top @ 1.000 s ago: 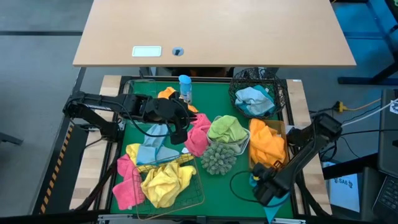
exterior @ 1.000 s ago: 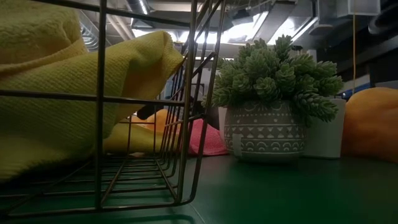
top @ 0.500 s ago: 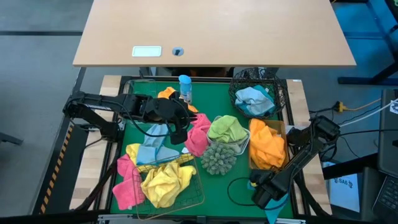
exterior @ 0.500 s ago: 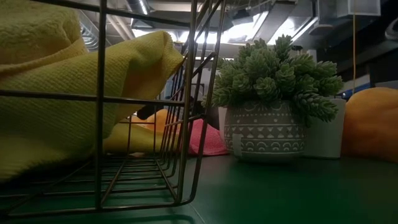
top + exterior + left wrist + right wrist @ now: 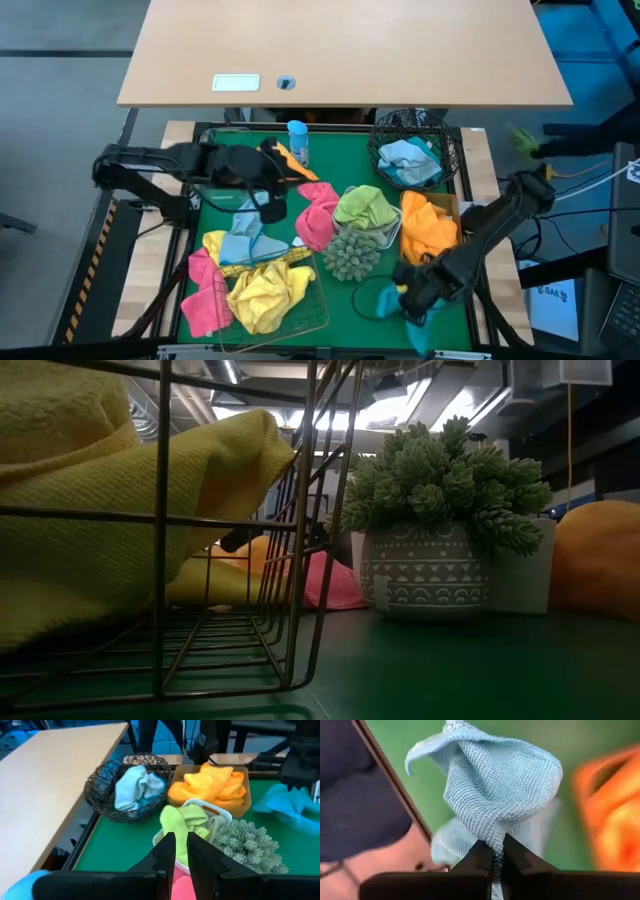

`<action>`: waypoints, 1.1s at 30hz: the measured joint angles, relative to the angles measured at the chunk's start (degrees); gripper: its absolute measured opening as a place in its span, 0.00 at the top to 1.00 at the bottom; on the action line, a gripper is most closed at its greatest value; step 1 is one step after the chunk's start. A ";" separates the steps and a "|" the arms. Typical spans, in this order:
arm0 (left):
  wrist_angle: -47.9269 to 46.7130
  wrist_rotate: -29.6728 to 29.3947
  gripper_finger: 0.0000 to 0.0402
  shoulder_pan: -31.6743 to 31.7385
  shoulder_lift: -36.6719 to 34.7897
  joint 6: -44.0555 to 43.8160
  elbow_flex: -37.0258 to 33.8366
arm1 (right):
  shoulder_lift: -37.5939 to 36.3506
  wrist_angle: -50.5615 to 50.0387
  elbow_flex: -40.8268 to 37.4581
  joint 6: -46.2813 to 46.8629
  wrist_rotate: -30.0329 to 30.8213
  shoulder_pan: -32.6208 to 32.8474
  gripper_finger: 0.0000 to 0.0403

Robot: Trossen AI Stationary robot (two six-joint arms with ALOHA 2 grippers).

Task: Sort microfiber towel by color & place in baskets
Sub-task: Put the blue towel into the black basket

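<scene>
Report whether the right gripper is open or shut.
Shut on the blue towel: the right gripper has both fingers pinched together around a bunched fold, and the cloth stands up above them.

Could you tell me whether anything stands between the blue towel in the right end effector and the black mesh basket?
Yes. The right end effector holds the blue towel at the near right; the tan tray heaped with orange towels lies between it and the black mesh basket.
</scene>
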 joint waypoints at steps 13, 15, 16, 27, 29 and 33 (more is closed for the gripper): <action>-16.17 0.04 0.89 2.74 -8.20 -4.43 0.00 | -4.39 -25.72 25.72 -24.87 24.85 -18.53 0.97; -19.00 0.20 0.89 2.70 -8.28 -6.32 -0.26 | -4.39 -28.84 29.64 -28.22 27.99 -21.48 0.97; -19.95 0.19 0.89 2.50 -8.39 -7.56 -0.73 | -4.41 -28.95 31.20 -30.04 29.35 -22.96 0.97; -22.18 2.55 0.89 -0.56 -11.57 -19.95 -13.63 | -8.34 -28.87 34.65 -52.32 35.34 -43.17 0.98; -20.22 2.55 0.89 -0.92 -11.85 -21.24 -16.50 | -9.07 -28.86 33.36 -55.33 35.36 -47.54 0.99; -17.14 2.62 0.89 -1.08 -11.92 -23.22 -20.77 | -10.36 -28.84 29.66 -60.06 35.67 -56.85 0.99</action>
